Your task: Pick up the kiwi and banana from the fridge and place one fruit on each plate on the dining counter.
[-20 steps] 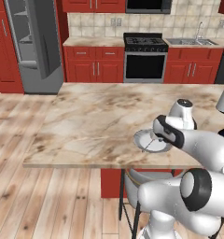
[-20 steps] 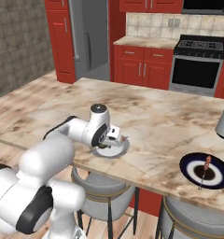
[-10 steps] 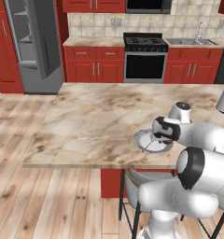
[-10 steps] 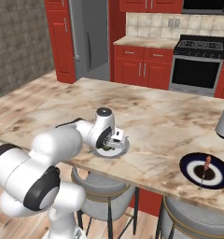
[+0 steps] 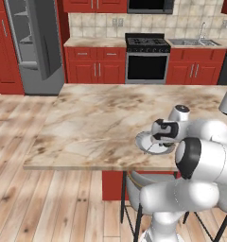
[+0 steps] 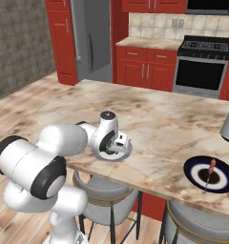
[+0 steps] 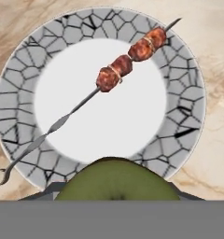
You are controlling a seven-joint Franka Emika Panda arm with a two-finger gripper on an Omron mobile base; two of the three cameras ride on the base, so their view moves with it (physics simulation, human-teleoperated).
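One kiwi [image 7: 116, 179], olive-green and dull-skinned, sits pinched in the gripper [image 5: 163, 137], its rounded top bulging up between the partly spread jaws at the near edge of the hand view. Directly beneath the gripper: one pale plate [image 7: 20, 88] with a crackle-pattern rim, resting on the marbled dining counter [image 5: 96, 123]; across its white centre lies a thin metal skewer [image 7: 62, 119] threaded with reddish-brown meat pieces, running from the near rim toward the far rim. To the gripper's right along the counter, well apart: one plate [image 6: 227, 175] with a dark blue rim, a white ring and a dark centre, carrying its own small skewer. Far beyond the gripper, across the floor: the grey fridge [image 5: 35, 47], door ajar, banana not discernible at this range. Status, judged: first fruit is at the point of delivery, not yet released. Risks, judged: the kiwi is round and may roll off the plate's shallow centre if let go from any height; released on top of the skewer, it could tip or knock the stick over the rim; a release off-centre toward the near rim could send the fruit onto the counter and over its edge.
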